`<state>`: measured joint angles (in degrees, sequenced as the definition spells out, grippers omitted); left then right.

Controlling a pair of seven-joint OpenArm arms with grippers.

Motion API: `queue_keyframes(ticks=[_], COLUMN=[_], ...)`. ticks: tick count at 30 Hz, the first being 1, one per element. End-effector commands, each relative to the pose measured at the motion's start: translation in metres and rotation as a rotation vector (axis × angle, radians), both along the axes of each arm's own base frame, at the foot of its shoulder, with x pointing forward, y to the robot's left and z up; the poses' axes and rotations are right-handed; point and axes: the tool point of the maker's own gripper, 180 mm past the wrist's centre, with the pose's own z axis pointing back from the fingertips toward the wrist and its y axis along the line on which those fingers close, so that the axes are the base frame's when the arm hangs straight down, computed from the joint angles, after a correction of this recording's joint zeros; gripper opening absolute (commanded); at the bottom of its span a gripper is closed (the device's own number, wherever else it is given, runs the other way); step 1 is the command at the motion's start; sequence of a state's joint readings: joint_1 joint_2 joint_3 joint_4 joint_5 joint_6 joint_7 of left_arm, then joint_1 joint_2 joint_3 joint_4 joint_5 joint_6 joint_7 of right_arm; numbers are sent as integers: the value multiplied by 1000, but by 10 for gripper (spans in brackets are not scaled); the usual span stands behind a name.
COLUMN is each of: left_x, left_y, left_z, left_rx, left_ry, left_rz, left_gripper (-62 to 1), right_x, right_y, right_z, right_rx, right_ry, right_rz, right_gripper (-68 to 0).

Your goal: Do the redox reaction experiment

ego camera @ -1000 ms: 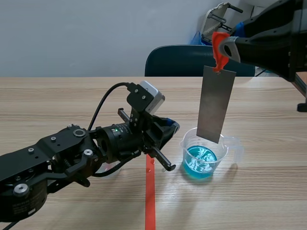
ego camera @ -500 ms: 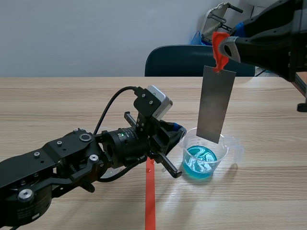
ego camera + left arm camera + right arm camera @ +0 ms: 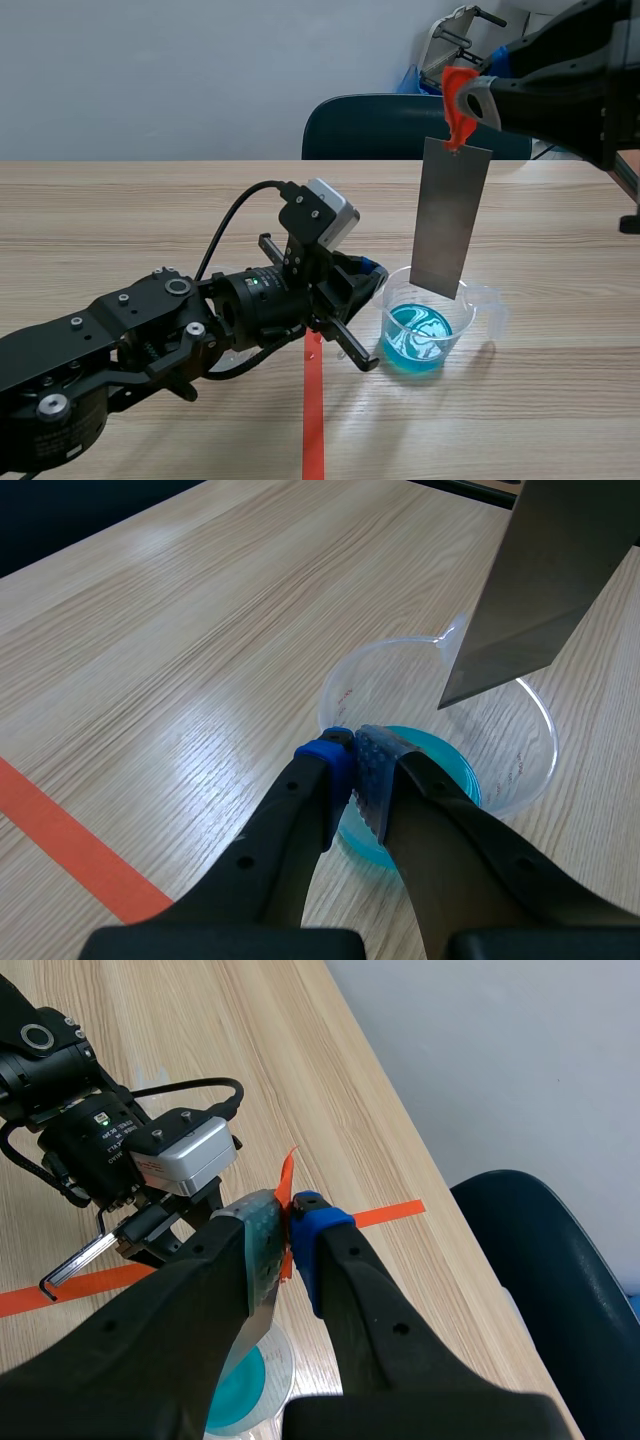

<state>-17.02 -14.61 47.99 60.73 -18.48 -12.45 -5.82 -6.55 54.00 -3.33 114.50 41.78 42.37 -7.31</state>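
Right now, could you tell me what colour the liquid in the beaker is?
The liquid is turquoise blue; the scene view shows it best.

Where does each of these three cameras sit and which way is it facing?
Scene view: between the arms, facing across the table toward a chair; left arm low, right arm raised.
Left wrist view: on the left arm, looking down past the left gripper, closed and empty beside the beaker.
Right wrist view: on the right arm, looking steeply down past the right gripper, pinching the orange tag.
Shared: all show the beaker; scene and left wrist views show the metal plate above it.
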Motion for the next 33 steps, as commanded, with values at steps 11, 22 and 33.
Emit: queue_keyframes(ticks=[11, 22, 33], left_x=[-11, -57, -92], left_y=[33, 57, 79], left_z=[24, 12, 5], left_rx=[-101, -54, -2], left_ry=[-61, -19, 12], left_rz=[93, 124, 215], left_gripper=[-590, -590, -299], right_x=[1, 1, 1], right_y=[-1, -1, -1], right_z=[9, 9, 9], right_rx=[-1, -1, -1], right_ry=[-28, -28, -28], right_rz=[9, 9, 9], right_gripper=[-667, -667, -667])
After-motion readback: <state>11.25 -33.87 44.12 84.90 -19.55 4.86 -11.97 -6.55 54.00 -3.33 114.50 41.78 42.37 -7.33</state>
